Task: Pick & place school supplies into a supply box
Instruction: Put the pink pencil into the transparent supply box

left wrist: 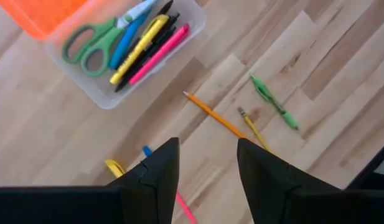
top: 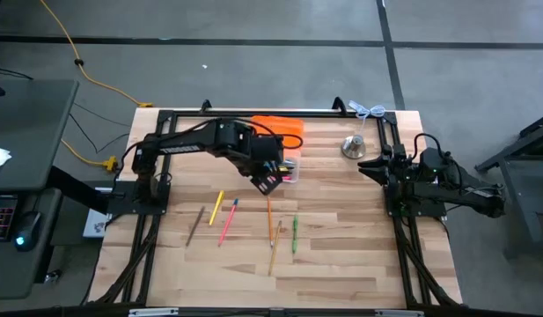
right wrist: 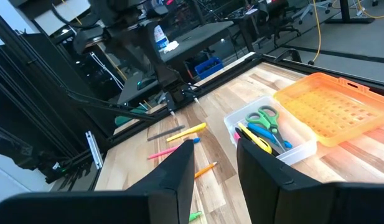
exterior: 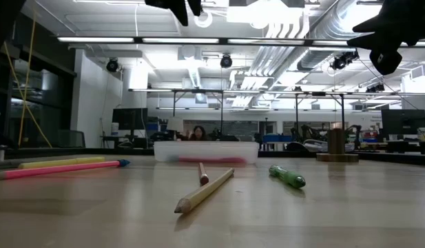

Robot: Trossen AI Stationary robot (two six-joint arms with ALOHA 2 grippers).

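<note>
The supply box [top: 289, 165], clear with its orange lid [top: 278, 129] flipped open behind it, stands at the table's far middle. It holds green-handled scissors [left wrist: 91, 45] and blue, yellow and pink pens [left wrist: 148, 43]. My left gripper [left wrist: 207, 167] hovers open above the table just in front of the box, nothing between its fingers. On the wood lie a dark pencil [top: 195, 225], a yellow marker [top: 216, 207], a pink pen [top: 229, 220], an orange pencil [left wrist: 216, 118], a wooden pencil [left wrist: 252, 129] and a green pen [left wrist: 274, 102]. My right gripper [right wrist: 213, 167] waits open at the right edge.
A silvery bell-like object [top: 354, 145] stands right of the box, near the far edge. The black frame rails [top: 253, 113] run along the table's far and side edges. Bare wood lies in front of the loose pens, toward the near edge.
</note>
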